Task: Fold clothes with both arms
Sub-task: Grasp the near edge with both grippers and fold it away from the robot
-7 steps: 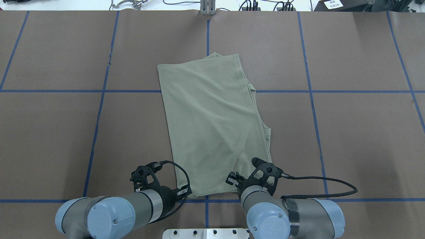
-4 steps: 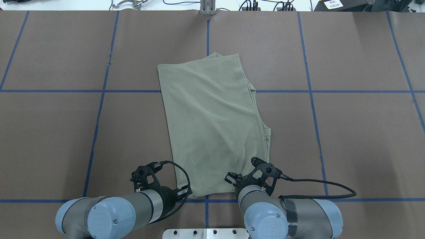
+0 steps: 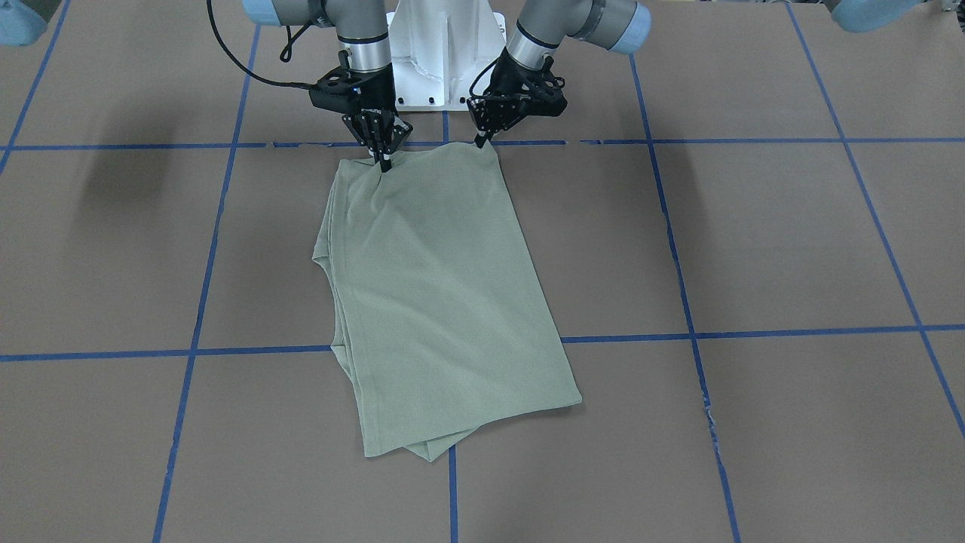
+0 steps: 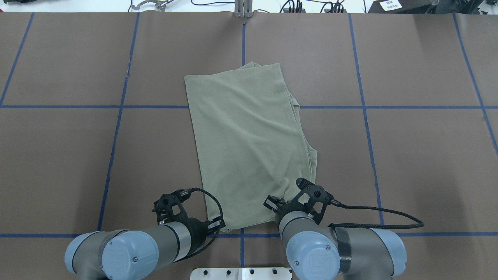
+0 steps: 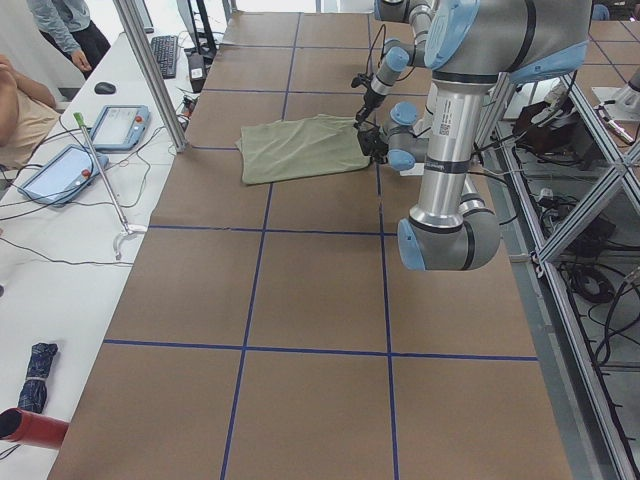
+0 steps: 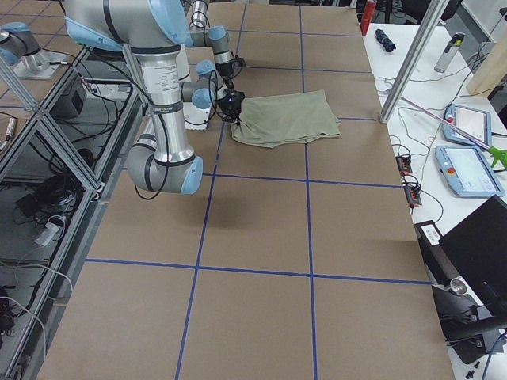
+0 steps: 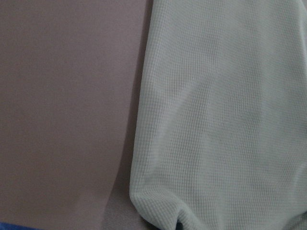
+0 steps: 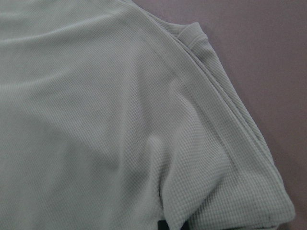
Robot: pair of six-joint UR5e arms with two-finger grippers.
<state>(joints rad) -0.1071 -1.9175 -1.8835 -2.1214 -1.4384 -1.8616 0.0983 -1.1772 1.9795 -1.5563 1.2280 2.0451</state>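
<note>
The pale sage-green shirt [image 4: 249,144] lies folded in a long strip in the middle of the brown table, also in the front-facing view [image 3: 437,294]. My left gripper [image 3: 480,140] points down at the near corner on my left, its fingers pinched together on the cloth edge. My right gripper [image 3: 384,164] is shut on the near corner on my right, and the cloth puckers up under it. The left wrist view shows the shirt's [image 7: 225,120] bunched hem. The right wrist view shows the shirt's [image 8: 96,120] layered ribbed edges. The neck tag and logo are hidden.
The white pedestal base [image 3: 445,45] stands just behind both grippers. Blue tape lines [image 4: 116,132] divide the brown table cover. A metal post [image 4: 243,9] stands at the far edge. Tablets [image 5: 118,125] and cables lie on the operators' white side table, where people stand.
My right gripper has shifted slightly forward over the shirt's near corner, and the cloth there has puckered. My left arm has not moved.
</note>
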